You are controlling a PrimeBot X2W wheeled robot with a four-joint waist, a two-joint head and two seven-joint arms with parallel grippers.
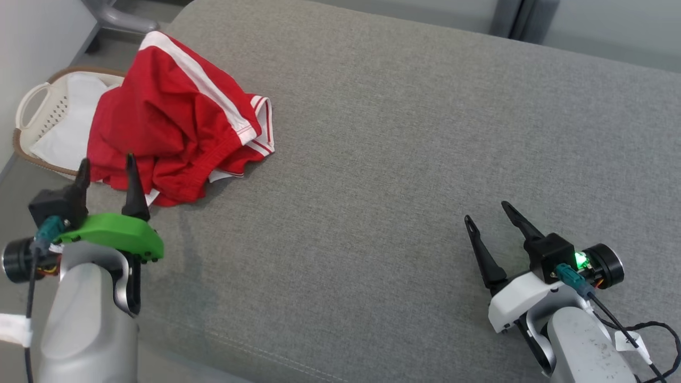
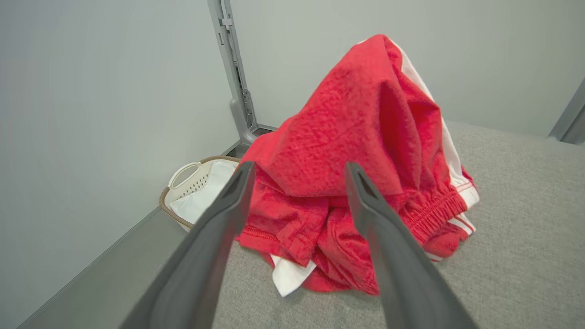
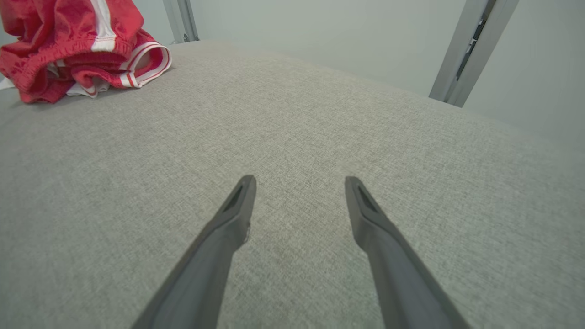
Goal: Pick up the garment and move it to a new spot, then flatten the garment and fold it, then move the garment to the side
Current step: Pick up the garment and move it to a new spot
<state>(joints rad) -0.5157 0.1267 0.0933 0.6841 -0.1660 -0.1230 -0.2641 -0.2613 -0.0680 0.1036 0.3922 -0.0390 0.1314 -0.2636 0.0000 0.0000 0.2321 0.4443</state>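
Pickup is pending: the crumpled red cloth garment with white stripes [image 1: 175,122] is heaped at the far left edge of the grey woven cushion [image 1: 383,159], the left gripper [image 1: 106,159] spread just before it. A thick fold should be taken deep; the right gripper [image 1: 487,211], also spread, is well apart.

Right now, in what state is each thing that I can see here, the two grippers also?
Garment: crumpled in a heap on the cushion, not yet flattened or folded.
Left gripper: jaws open, empty, close before the garment.
Right gripper: jaws open, empty, over bare cushion.
Basket: upright beside the cushion, with a white cloth inside.
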